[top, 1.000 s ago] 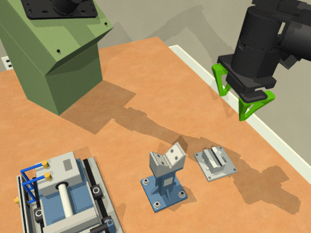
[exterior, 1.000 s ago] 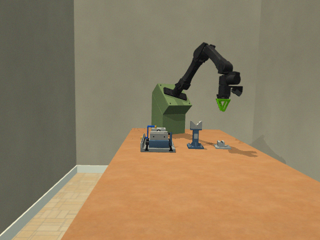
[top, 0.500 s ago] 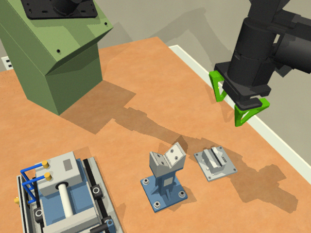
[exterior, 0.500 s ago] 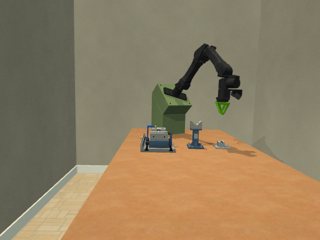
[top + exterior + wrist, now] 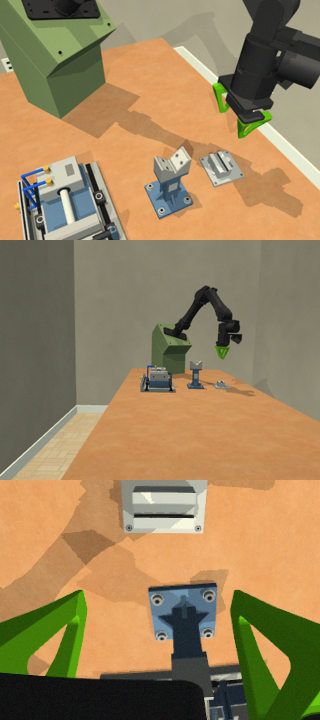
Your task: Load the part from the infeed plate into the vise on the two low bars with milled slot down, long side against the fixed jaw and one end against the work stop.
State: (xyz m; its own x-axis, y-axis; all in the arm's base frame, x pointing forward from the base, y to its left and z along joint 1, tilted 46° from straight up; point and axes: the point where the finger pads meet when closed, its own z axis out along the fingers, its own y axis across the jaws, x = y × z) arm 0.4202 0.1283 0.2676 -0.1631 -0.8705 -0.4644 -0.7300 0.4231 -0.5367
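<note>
The part [image 5: 220, 163] is a light grey block with its slot facing up. It lies on the square infeed plate on the right of the table, and shows in the wrist view [image 5: 164, 503] near the top. My gripper [image 5: 241, 117] has green fingers, is open and empty, and hangs high above the table over the plate; it also shows in the exterior view [image 5: 222, 352]. The vise [image 5: 65, 200] stands at the front left, jaws open, with the white cylinder rod [image 5: 67, 205] between its body and the near jaw. The work stop [image 5: 103, 235] is a dark rod at the bottom edge.
The V-block [image 5: 171, 162] on its blue post and base [image 5: 169, 200] stands between the vise and the infeed plate. The green arm pedestal [image 5: 55, 54] fills the back left. The table's right edge [image 5: 284, 152] runs close to the plate.
</note>
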